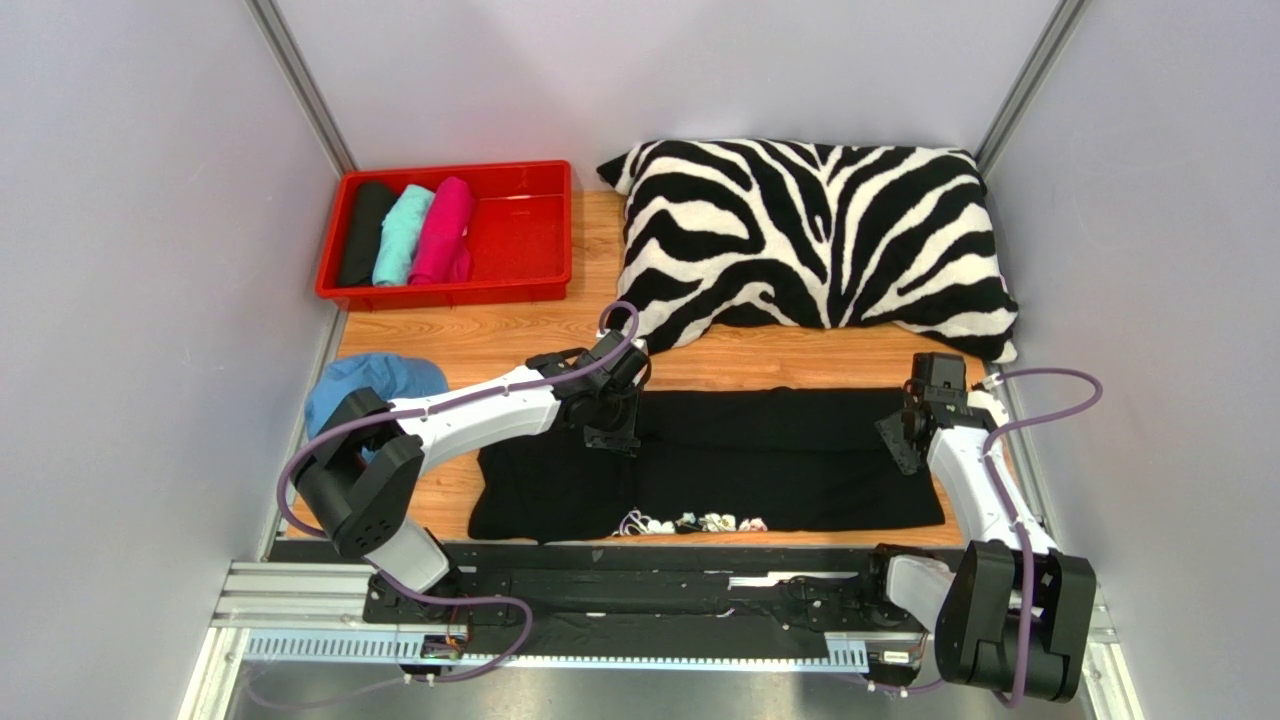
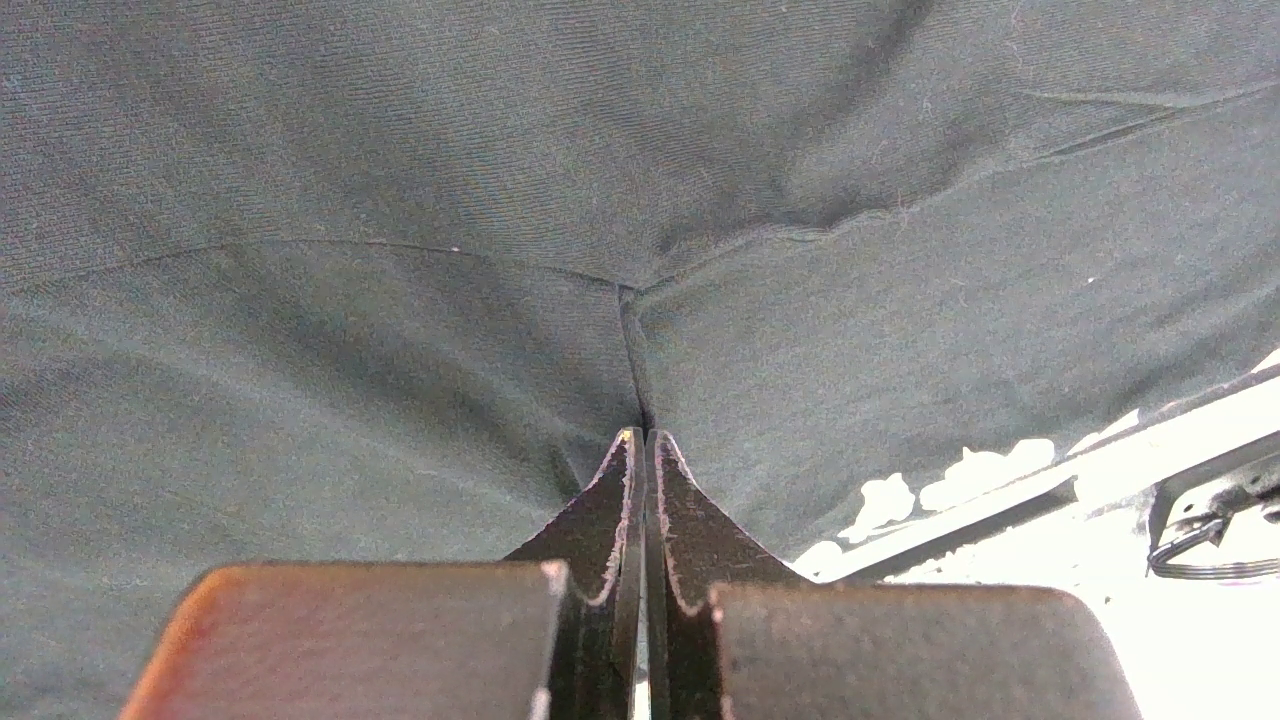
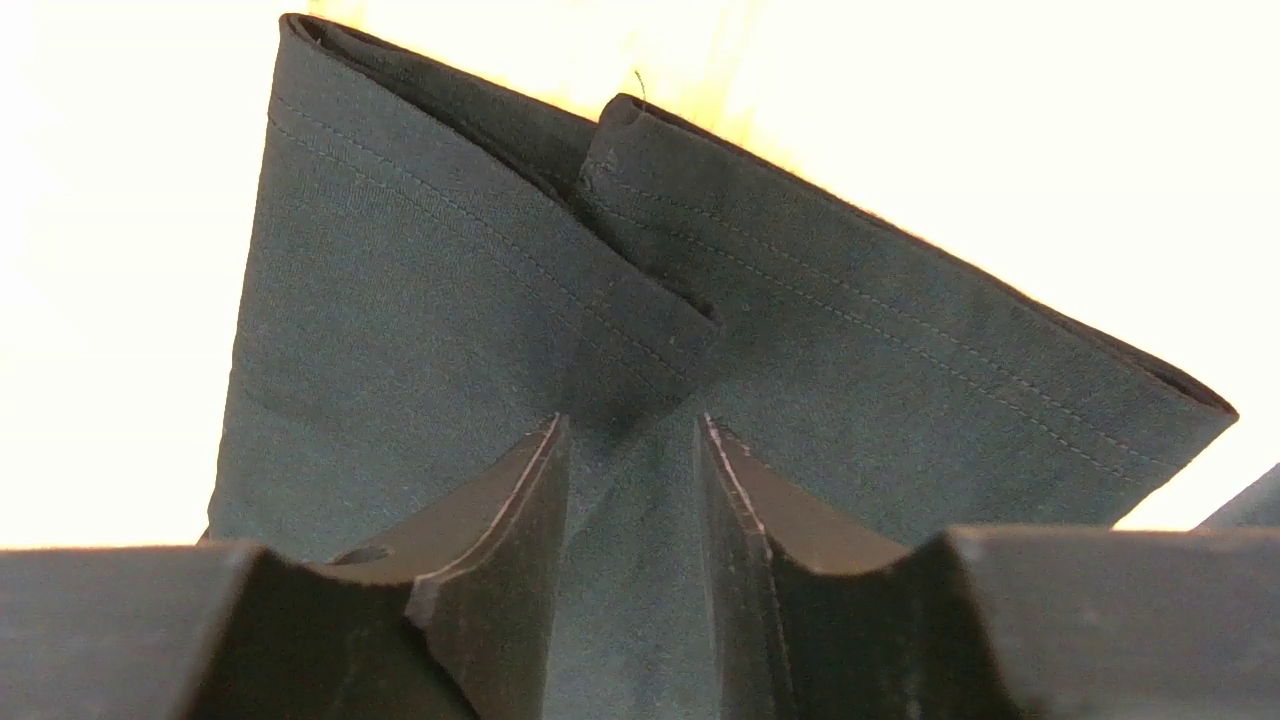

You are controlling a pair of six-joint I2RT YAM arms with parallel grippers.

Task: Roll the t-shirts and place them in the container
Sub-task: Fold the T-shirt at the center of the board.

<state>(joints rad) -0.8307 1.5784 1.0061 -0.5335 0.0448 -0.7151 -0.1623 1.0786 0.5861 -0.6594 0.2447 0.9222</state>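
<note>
A black t-shirt (image 1: 751,450) with small white print (image 1: 691,522) lies flat as a wide band on the wooden table. My left gripper (image 1: 613,438) is near its left-middle, shut and pinching a crease of the cloth (image 2: 451,180) at its tips (image 2: 646,435). My right gripper (image 1: 902,443) is at the shirt's right end, part open around a ridge of the folded, hemmed cloth (image 3: 421,300) that fills the gap between its fingers (image 3: 631,428). Black (image 1: 365,233), teal (image 1: 403,233) and pink (image 1: 445,230) rolled shirts lie side by side in the tray.
The red tray (image 1: 526,225) stands at the back left. A zebra-striped pillow (image 1: 819,233) lies at the back right, just beyond the shirt. A light blue cap (image 1: 368,383) sits at the left by the left arm. Grey walls close in both sides.
</note>
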